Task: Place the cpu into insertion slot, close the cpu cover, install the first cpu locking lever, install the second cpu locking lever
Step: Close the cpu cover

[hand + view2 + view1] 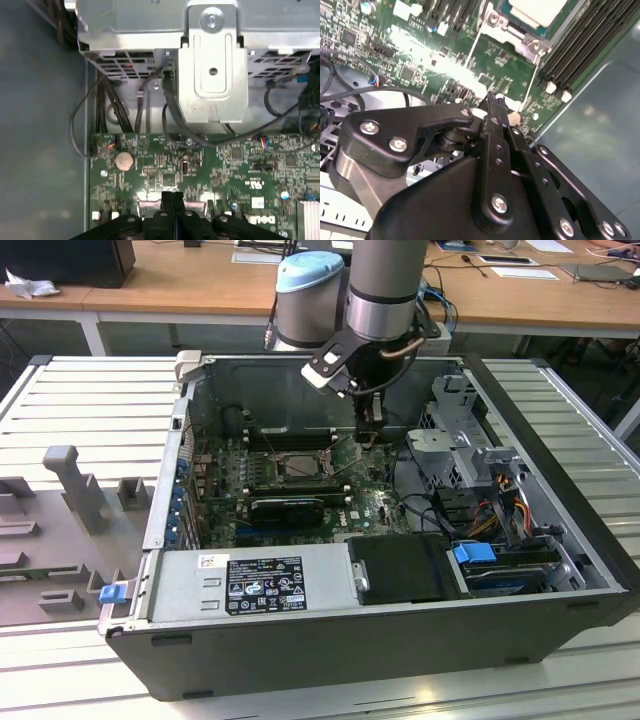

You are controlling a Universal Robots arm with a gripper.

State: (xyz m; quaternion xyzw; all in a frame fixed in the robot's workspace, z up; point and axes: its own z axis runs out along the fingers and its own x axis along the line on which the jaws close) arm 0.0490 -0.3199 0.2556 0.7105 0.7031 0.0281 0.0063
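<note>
Black gripper (372,432), hanging from the grey arm (385,285), is clenched. In both wrist views its fingers (496,130) press tip against tip with no gap, and I cannot tell whether anything thin is nipped between them. It reaches down inside the open computer case (300,650), with its tips just over the green circuit board (225,170). In the exterior view it stands at about two o'clock from the insertion slot (300,466), near it but apart. The cpu (536,9) lies in that slot with its pale face up. The silvery cpu cover (516,36) appears to lie flat around it as a frame. A thin wire lever (472,50) runs from the frame's corner across the board toward the fingertips, and I cannot tell whether it is latched. In the exterior view the long black memory slots (290,438) sit at twelve o'clock from the slot. The labelled power supply (250,585) sits at six o'clock from it, along the case's near wall. A metal drive cage (462,445) stands at three o'clock from the gripper. In the first wrist view a round coin cell (124,160) sits on the board near the closed tips, and dark cables (167,107) hang from the cage down to the board. The case rests on a pale slatted table (90,400).
</note>
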